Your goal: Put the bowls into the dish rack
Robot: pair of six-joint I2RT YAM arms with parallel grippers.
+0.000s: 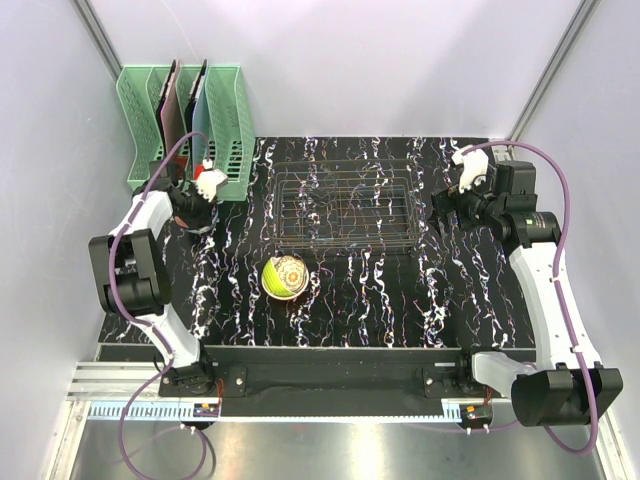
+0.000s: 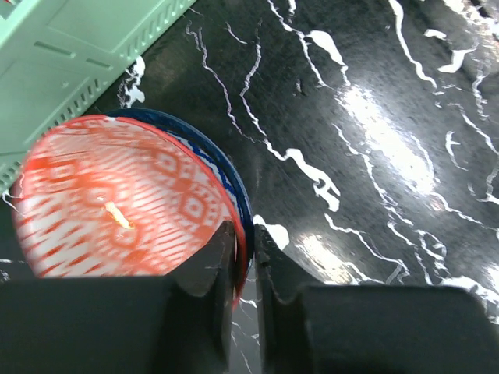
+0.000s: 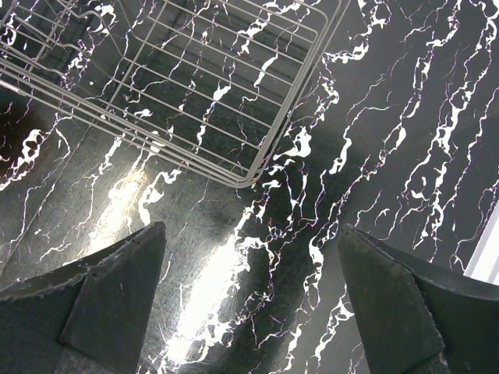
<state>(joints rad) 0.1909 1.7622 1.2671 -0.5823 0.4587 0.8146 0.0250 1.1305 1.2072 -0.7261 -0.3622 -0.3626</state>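
Observation:
A white bowl with reddish marks [image 2: 117,202], nested in a blue bowl, sits on the black marbled table next to the mint-green holder. My left gripper [image 2: 245,238] is shut on its right rim, one finger inside and one outside; it shows in the top view [image 1: 196,207] too. A lime green bowl [image 1: 276,280] with a pale patterned bowl nested in it stands in front of the dark wire dish rack [image 1: 345,205]. The rack holds no bowls. My right gripper [image 3: 249,257] is open and empty just right of the rack's corner [image 3: 257,175], also in the top view [image 1: 445,208]. The other bowls are out of view.
A tall mint-green slotted holder [image 1: 190,110] with flat dark plates stands at the back left, close behind my left gripper; its wall shows in the left wrist view [image 2: 70,62]. White enclosure walls surround the table [image 1: 400,300].

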